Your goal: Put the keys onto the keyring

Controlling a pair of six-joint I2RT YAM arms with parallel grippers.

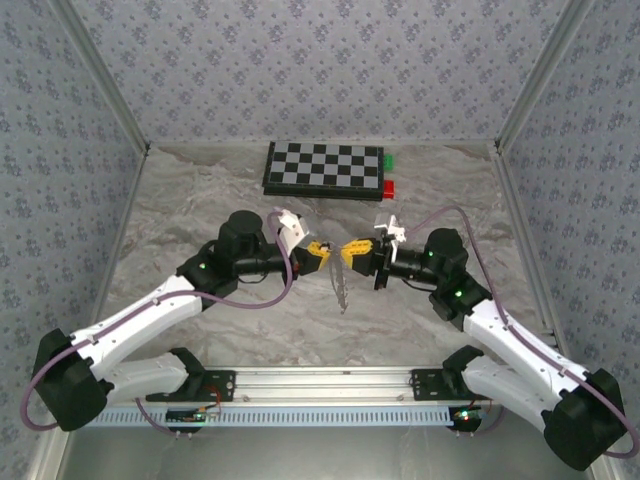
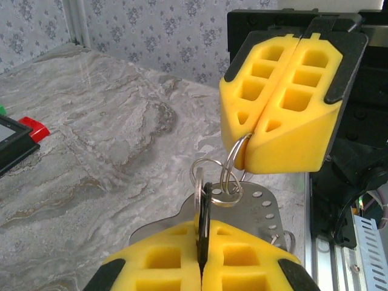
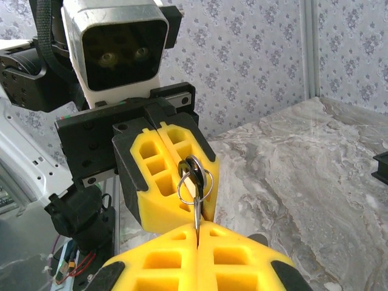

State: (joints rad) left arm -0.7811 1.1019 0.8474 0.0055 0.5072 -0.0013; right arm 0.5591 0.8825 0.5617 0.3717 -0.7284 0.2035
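Observation:
Both grippers meet tip to tip above the middle of the marble table. My left gripper [image 1: 322, 252] [image 2: 201, 233] is shut on the keys [image 2: 206, 203] [image 3: 190, 170], a black head with a silvery blade beside it standing edge-up between the yellow fingers. My right gripper [image 1: 356, 252] [image 3: 197, 229] is shut on the keyring [image 2: 232, 159] [image 3: 197, 213], a thin silver wire loop. Further wire loops link the keyring to the keys. A flat silvery plate with holes [image 2: 260, 209] [image 1: 341, 288] hangs below them.
A checkerboard [image 1: 322, 168] lies at the back of the table with a green block [image 1: 389, 159] and a red block [image 1: 389, 187] at its right end. Patterned walls enclose three sides. An aluminium rail [image 1: 320, 380] runs along the near edge.

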